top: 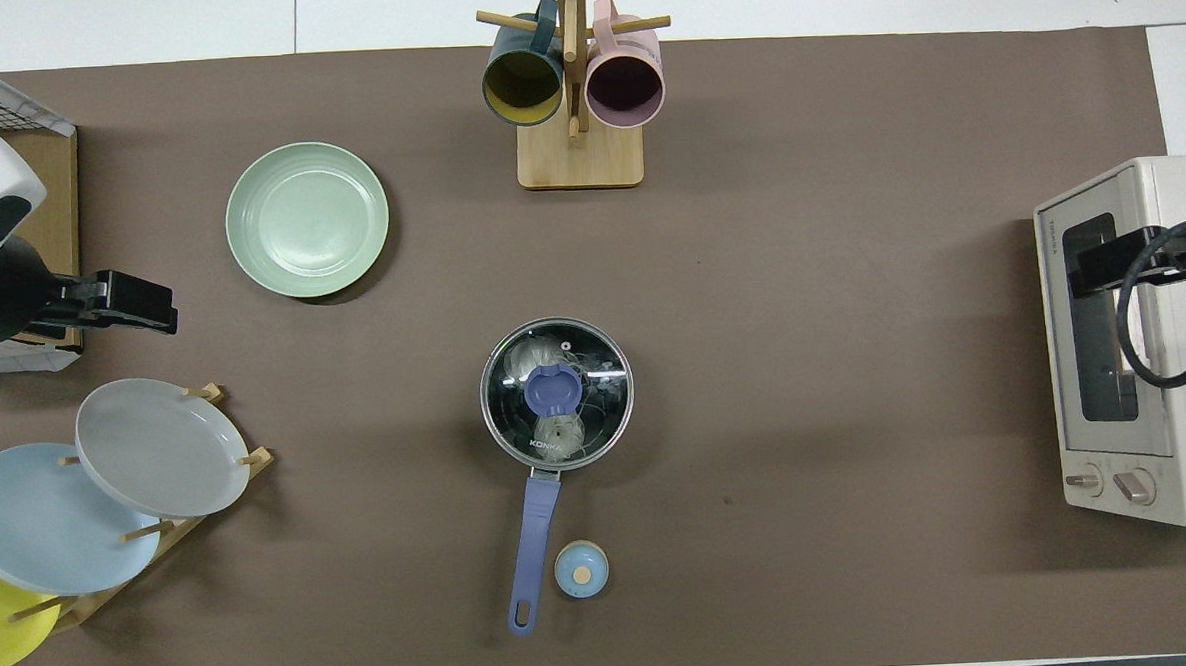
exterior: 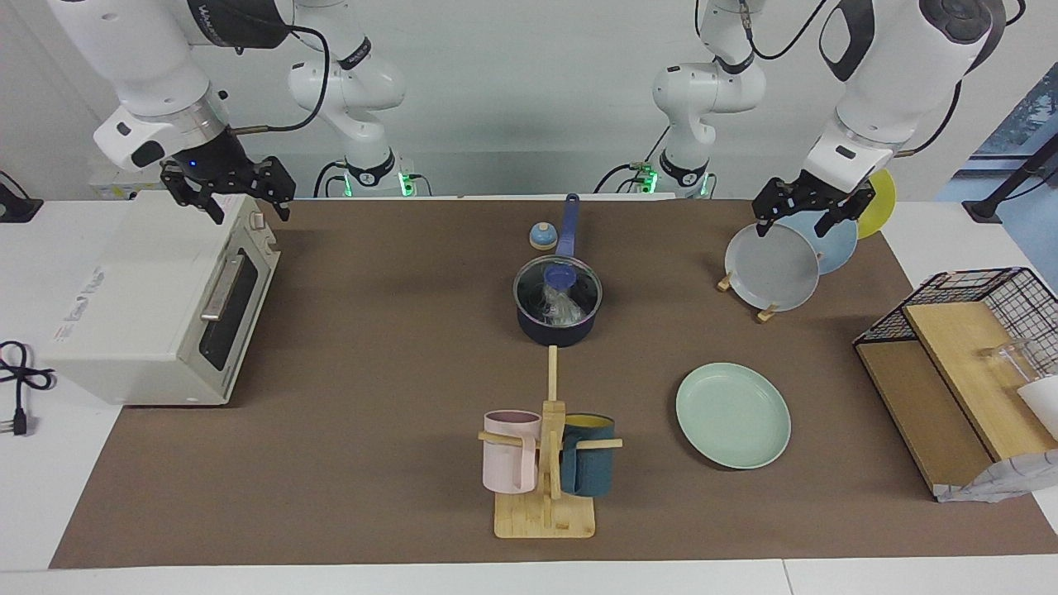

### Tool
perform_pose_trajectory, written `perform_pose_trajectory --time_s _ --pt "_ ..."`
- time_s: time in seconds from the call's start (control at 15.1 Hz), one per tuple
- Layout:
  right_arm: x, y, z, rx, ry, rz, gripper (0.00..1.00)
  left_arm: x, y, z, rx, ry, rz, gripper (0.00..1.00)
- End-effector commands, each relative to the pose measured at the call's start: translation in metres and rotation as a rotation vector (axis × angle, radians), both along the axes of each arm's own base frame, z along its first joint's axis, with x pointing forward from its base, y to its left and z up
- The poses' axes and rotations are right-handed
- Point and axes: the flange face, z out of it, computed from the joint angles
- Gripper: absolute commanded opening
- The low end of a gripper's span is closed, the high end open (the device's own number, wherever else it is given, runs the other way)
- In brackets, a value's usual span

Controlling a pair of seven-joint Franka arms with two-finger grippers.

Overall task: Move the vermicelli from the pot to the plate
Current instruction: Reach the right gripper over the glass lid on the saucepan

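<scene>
From the facing view, you have the small round navy saucepan, the pot (exterior: 558, 310), mid-worktop with its clear glass lid (exterior: 557, 288) on; the vermicelli (exterior: 560, 304), a glossy translucent clump, sits inside under the glass. The round mint-green plate (exterior: 732, 415) lies farther from the robots, toward the left arm's end. Your left end effector (exterior: 810, 216) hangs wide open beside the plate (exterior: 772, 267) rack; the right end effector (exterior: 227, 192) hangs wide open over the white toaster oven (exterior: 161, 302).

From overhead, the lid's blue knob (top: 552, 390) is your first hold: glass, so lift it gently. I judge the noodles light, soft and slippery; pinch a clump through its middle.
</scene>
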Motion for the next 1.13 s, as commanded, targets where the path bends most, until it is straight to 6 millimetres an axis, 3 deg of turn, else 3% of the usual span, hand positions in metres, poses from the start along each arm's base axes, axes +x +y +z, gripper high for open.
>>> perform_pose_trajectory --time_s 0.0,0.53,0.66,0.86,1.06 --pt "0.002 0.002 0.002 0.014 -0.017 0.018 1.00 -0.003 0.002 0.006 0.012 -0.016 0.001 1.00" --pt "-0.002 0.002 -0.002 0.028 0.004 0.024 1.00 -0.003 0.002 0.006 0.011 -0.018 0.000 1.00" --pt "-0.004 0.018 -0.003 0.026 0.014 0.048 1.00 -0.003 0.002 0.006 0.011 -0.018 0.000 1.00" --pt "-0.004 0.025 -0.006 0.025 0.008 0.057 1.00 -0.003 0.003 0.007 0.011 -0.019 0.000 1.00" --pt "0.005 0.070 -0.010 0.023 -0.069 0.082 1.00 -0.002 0.002 0.007 0.011 -0.019 -0.002 1.00"
